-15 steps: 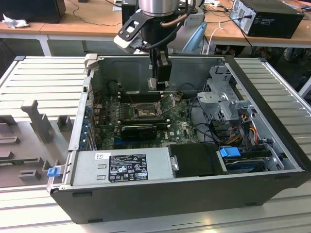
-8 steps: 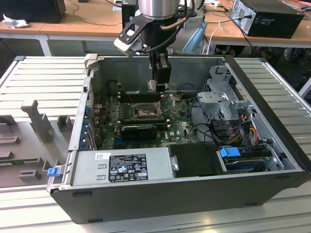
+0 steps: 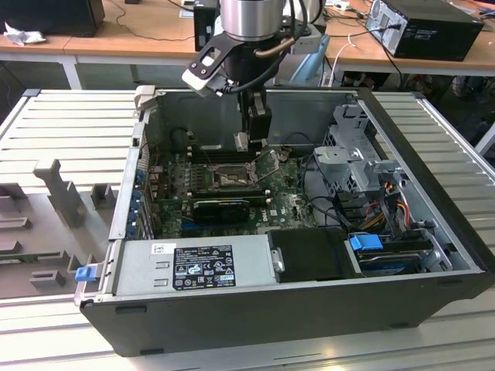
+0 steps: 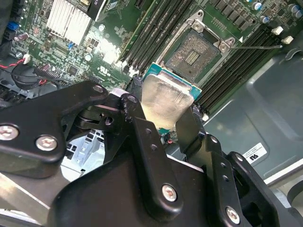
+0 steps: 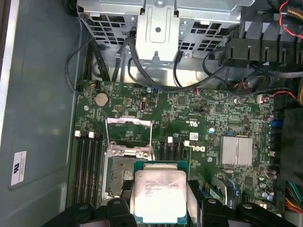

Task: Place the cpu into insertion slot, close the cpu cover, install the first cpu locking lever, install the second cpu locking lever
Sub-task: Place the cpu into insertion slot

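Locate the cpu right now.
In both wrist views the cpu sits clamped in the gripper, hovering above the motherboard beside the open slot, not yet seated.

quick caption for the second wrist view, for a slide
The gripper holds the cpu by its edges near the empty insertion slot on the motherboard.

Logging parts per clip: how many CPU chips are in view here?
1. The cpu is clamped in the gripper above the motherboard, near the empty insertion slot. Another could lie hidden under the gripper.
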Robot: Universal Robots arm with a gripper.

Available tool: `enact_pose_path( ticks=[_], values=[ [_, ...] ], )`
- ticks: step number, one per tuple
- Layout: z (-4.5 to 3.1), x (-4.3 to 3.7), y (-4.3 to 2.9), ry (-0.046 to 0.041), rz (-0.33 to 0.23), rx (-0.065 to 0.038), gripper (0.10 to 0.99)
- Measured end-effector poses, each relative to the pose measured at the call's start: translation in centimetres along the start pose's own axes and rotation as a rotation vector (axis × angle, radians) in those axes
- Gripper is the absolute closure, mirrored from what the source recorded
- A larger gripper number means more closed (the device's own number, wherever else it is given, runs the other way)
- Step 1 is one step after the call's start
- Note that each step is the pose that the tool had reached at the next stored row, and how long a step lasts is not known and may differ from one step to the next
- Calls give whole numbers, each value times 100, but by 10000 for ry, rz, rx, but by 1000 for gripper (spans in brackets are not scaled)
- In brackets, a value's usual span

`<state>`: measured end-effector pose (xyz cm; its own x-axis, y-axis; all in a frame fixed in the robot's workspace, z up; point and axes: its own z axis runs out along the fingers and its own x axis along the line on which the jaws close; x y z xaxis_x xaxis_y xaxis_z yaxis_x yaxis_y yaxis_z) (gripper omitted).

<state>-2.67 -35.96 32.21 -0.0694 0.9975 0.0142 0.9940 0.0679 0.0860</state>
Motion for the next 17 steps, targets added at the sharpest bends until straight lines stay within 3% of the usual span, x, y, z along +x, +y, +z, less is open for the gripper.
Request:
enact_pose_path(
  ticks=[17],
  values=[
    [219,14,-18,-14,6,60,561]
  ],
)
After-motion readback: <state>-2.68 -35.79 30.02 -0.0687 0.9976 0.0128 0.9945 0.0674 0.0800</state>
